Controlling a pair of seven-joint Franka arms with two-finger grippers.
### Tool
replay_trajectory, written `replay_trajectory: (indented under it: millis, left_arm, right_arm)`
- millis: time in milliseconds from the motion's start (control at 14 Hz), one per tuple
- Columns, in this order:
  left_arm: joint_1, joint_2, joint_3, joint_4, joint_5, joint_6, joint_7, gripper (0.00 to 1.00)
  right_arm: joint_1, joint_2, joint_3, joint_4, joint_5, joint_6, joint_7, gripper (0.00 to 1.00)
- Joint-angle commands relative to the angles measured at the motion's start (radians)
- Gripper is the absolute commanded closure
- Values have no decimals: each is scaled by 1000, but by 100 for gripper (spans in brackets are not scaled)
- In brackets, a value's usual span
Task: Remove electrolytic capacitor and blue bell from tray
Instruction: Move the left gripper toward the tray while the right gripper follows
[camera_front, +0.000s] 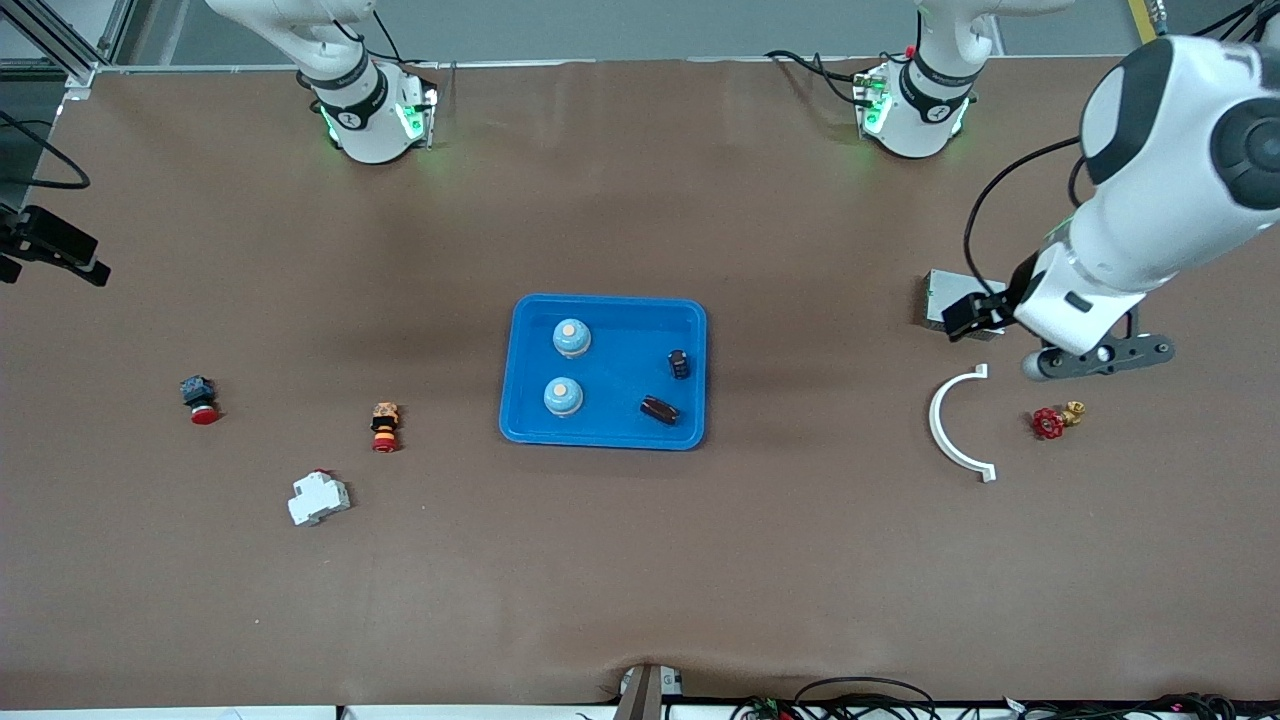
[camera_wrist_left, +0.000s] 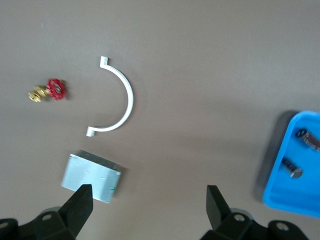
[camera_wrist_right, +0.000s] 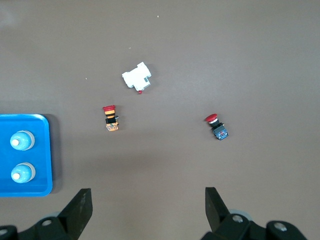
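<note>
Brown tabletop (camera_front: 640, 560): mid-table, a blue tray (camera_front: 604, 305) still holds two bells (camera_front: 571, 337) and capacitors (camera_front: 659, 409). Left gripper (camera_wrist_left: 149, 200) and right gripper (camera_wrist_right: 148, 200) are spread wide, held clear, probably awaiting approach.

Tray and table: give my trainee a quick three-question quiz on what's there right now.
1. How many bells sit in the tray?
2. True or false: the left gripper is shut on a capacitor.
3. Which lies nearer the front camera: A) the white arc, B) the grey box?

Key: 1. Two, bells and, beside two capacitors and. 2. False; it hangs open over the grey box; the right gripper is open too. 3. A.
</note>
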Motion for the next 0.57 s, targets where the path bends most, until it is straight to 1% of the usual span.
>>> replay_trajectory:
  millis: [0,143,214,356,499]
  left_arm:
    - [-55,23,-17,-7,4,22,-188,0]
    - [-92,34,-17,-31,7,40,-288,0]
    - [-100,41,-20,-40,7,54,-334,0]
    - [-135,78,-23,-40,4,68,-419,0]
    - [-166,119,-23,-40,1,111,-521,0]
  right_arm:
    - [-4,-9,0,-5,11,-4,2,0]
    - [-4,-9,0,-8,11,-2,2,0]
    - [-3,-9,0,-27,11,4,5,0]
    - [-1,-19,0,-112,12,79,12,0]
    - [2,-26,2,-189,18,132,14,0]
